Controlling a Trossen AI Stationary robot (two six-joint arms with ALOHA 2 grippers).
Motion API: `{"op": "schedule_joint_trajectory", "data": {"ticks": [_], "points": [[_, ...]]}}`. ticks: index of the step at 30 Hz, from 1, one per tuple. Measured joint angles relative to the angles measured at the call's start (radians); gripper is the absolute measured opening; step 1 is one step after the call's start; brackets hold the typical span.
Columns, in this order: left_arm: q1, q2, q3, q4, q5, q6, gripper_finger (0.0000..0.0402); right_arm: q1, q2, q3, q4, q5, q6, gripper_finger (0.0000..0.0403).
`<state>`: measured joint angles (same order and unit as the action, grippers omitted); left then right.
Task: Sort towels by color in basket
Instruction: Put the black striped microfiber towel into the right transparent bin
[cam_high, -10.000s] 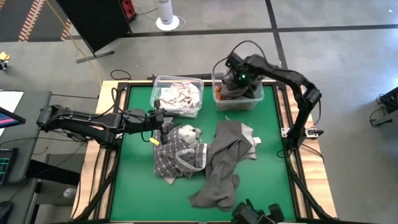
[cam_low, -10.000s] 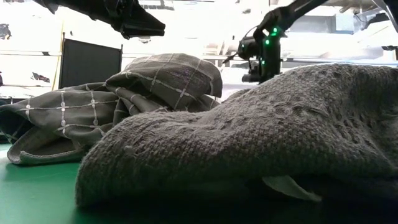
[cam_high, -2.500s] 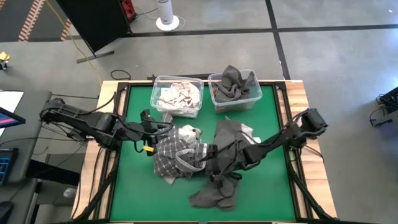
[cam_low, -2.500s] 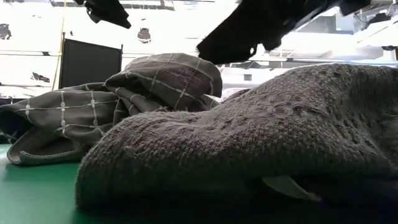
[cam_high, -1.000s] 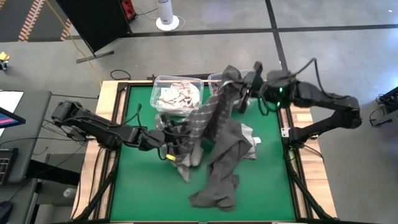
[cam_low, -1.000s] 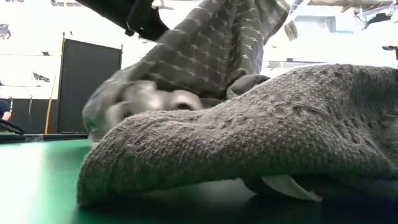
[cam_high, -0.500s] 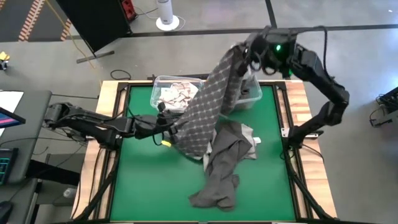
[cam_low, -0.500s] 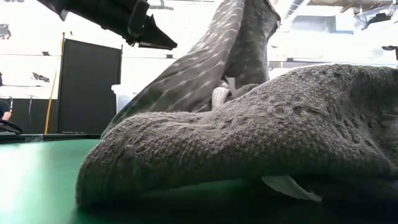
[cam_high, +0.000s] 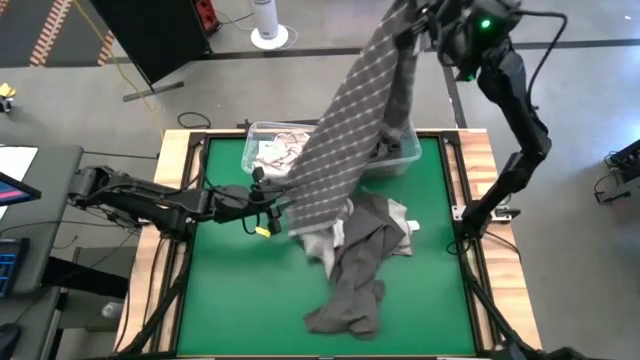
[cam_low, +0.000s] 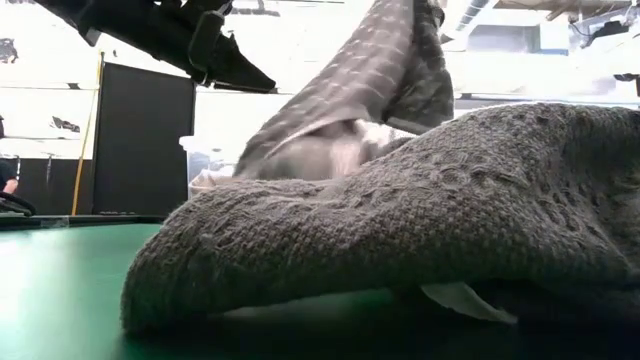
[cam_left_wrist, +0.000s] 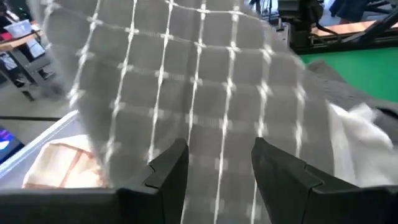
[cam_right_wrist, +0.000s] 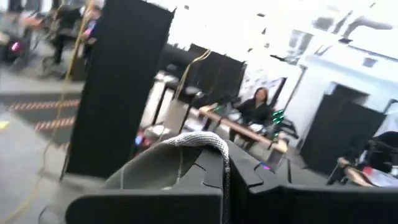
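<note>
We see the right hand (cam_high: 412, 22) clamped on the checked towel (cam_high: 345, 120), hoisted high over the bins (its tail trailing toward the worktop (cam_high: 230, 290)), while the left hand (cam_high: 272, 203) hovers open beside it.

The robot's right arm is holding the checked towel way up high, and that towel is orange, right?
Not orange. The high view shows the right gripper lifting a grey-and-white checked towel high above the table.

floor: grey concrete (cam_high: 90, 100) | black panel (cam_low: 145, 140) | bright ceiling light
</note>
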<state>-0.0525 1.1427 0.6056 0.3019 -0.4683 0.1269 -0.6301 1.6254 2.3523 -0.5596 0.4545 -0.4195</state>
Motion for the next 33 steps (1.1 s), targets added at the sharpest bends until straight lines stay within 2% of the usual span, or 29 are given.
{"op": "schedule_joint_trajectory", "data": {"ticks": [11, 16, 19, 25, 33], "points": [[0.001, -0.001, 0.000, -0.007, -0.002, 0.007, 0.0169, 0.016, -0.052, 0.003, 0.036, -0.030, -0.016, 0.0019], [0.001, -0.001, 0.000, -0.008, -0.004, 0.001, 0.0169, 0.040, -0.081, 0.003, -0.057, -0.023, -0.016, 0.0019], [0.001, -0.001, 0.000, -0.008, -0.004, -0.007, 0.0169, 0.063, -0.091, 0.001, -0.121, 0.032, -0.015, 0.0019], [0.001, -0.001, 0.000, -0.003, -0.005, -0.018, 0.0169, 0.069, -0.099, 0.003, -0.367, 0.106, 0.054, 0.0019], [0.001, -0.001, 0.000, 0.004, -0.006, -0.018, 0.0169, 0.056, 0.045, -0.001, -0.839, 0.115, 0.351, 0.0019]]}}
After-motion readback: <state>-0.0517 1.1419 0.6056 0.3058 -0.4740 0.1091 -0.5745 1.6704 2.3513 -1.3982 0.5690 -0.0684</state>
